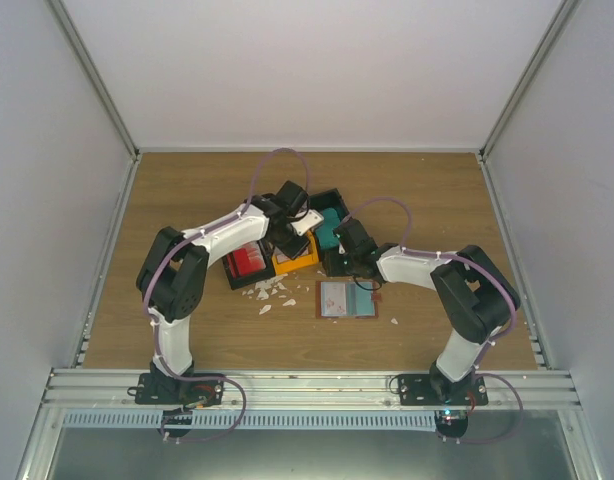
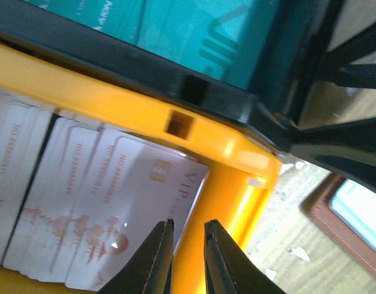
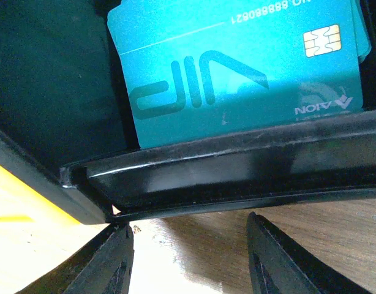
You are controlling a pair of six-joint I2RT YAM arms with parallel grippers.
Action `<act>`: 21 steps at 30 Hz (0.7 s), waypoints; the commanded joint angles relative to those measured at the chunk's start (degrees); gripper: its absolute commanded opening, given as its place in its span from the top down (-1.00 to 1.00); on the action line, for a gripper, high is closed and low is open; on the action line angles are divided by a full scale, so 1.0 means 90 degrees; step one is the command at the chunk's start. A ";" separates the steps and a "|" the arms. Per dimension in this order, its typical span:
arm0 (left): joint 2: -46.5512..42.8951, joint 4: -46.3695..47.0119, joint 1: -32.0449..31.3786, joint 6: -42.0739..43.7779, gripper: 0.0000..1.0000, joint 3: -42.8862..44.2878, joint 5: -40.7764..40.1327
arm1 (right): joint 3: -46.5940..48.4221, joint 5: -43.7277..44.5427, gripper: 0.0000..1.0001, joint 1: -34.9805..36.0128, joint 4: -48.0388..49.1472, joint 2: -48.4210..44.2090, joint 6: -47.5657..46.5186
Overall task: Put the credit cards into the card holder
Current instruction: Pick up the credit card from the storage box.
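Nearest the lens, the left fingers (image 2: 166, 245) were seen only narrowly parted, with nothing gripped between them, placed over a corner of the white-pinkish credit cards (image 2: 114, 196) fanned inside the orange bin (image 2: 231, 196). The right fingers (image 3: 264, 251) were held wide apart and empty, just off the rim of a black bin (image 3: 237, 174) in which teal credit cards (image 3: 237, 67) were stacked. In a second black bin (image 1: 230, 271), left of the orange one, red credit cards (image 1: 249, 259) were stored. All three bins were grouped about the middle of the tabletop (image 1: 187, 190). The card holder (image 1: 347, 298) was laid open and flat between the bins and the near edge, apart from them, with white scraps (image 1: 272, 293) scattered to its left.
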 commanded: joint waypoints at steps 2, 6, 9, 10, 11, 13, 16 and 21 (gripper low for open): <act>-0.0218 -0.0314 -0.0211 -0.0160 0.64 -0.0322 0.0259 | 0.0018 0.0122 -0.04 0.0026 0.0200 0.0055 0.0140; -0.0280 -0.0319 -0.0233 -0.0166 0.60 -0.0331 0.0314 | -0.0007 0.0124 -0.04 0.0025 0.0199 0.0022 0.0153; -0.0273 -0.0336 -0.0243 -0.0163 0.52 -0.0360 0.0316 | -0.0010 0.0122 -0.04 0.0027 0.0181 0.0021 0.0160; -0.0273 -0.0323 -0.0251 -0.0156 0.49 -0.0378 0.0316 | -0.0017 0.0125 -0.04 0.0027 0.0181 0.0021 0.0171; -0.0286 -0.0309 -0.0253 -0.0165 0.46 -0.0397 0.0318 | -0.0017 0.0118 -0.04 0.0032 0.0181 0.0023 0.0174; -0.0318 -0.0270 -0.0253 -0.0183 0.41 -0.0421 0.0350 | -0.0024 0.0117 -0.04 0.0028 0.0176 0.0015 0.0176; -0.0391 -0.0206 -0.0253 -0.0193 0.33 -0.0391 0.0367 | -0.0022 0.0107 -0.04 0.0027 0.0181 0.0005 0.0175; -0.0496 -0.0121 -0.0253 -0.0136 0.12 -0.0256 0.0288 | -0.0008 0.0098 -0.04 0.0024 0.0173 -0.0027 0.0180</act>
